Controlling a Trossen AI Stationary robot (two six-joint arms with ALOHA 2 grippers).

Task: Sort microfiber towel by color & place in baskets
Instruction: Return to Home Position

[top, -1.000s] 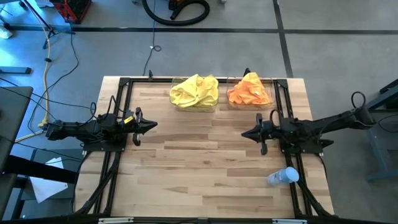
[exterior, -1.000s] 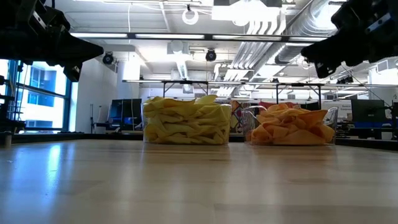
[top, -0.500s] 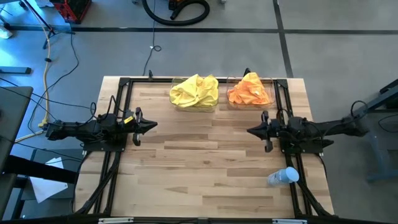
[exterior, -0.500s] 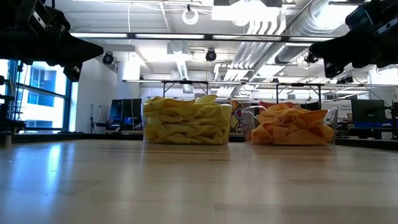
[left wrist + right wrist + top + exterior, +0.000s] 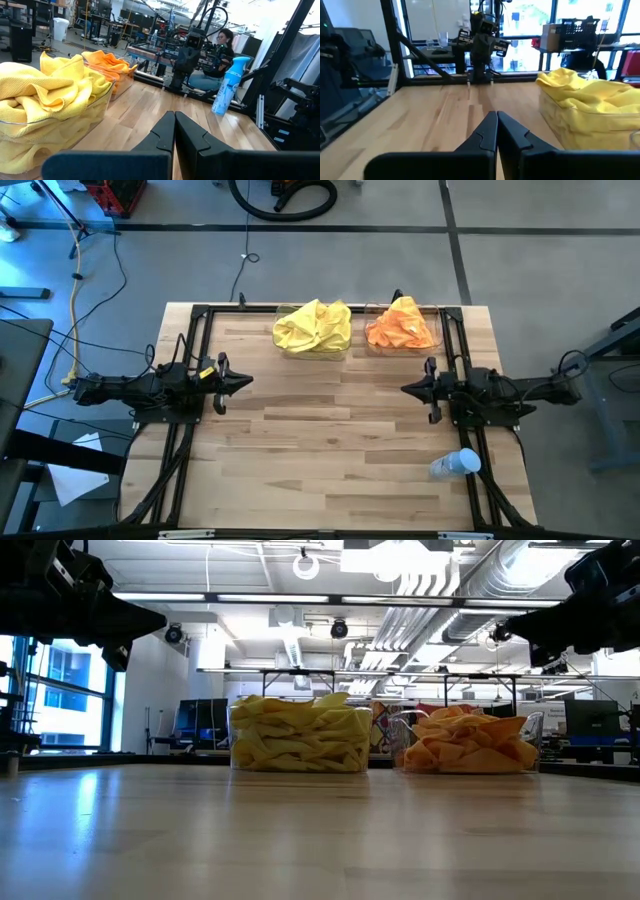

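**A:** Status, starting at the left?

**B:** Left pincer (image 5: 246,381) hangs over the left side of the tabletop (image 5: 330,450), fingers pressed together, holding nothing.

**A:** And the towels?

**B:** Yellow towels (image 5: 313,327) are heaped in the left basket (image 5: 238,745) at the far edge. Just beside it, the orange towels (image 5: 401,325) fill the right basket (image 5: 535,720). I see no cloth lying loose on the wood.

**A:** Right side?

**B:** Right pincer (image 5: 405,389) is over the right side, in front of the orange heap, closed to a thin seam and empty. A light blue bottle (image 5: 455,464) sits nearer the front edge, well apart from both baskets.

**A:** So which step is this?

**B:** Sorting looks finished, so I'd judge the arms are parking. The next move needs no grasp. It only calls for settling the right arm at its rest, level with the left, while keeping clear of the bottle and the orange basket.
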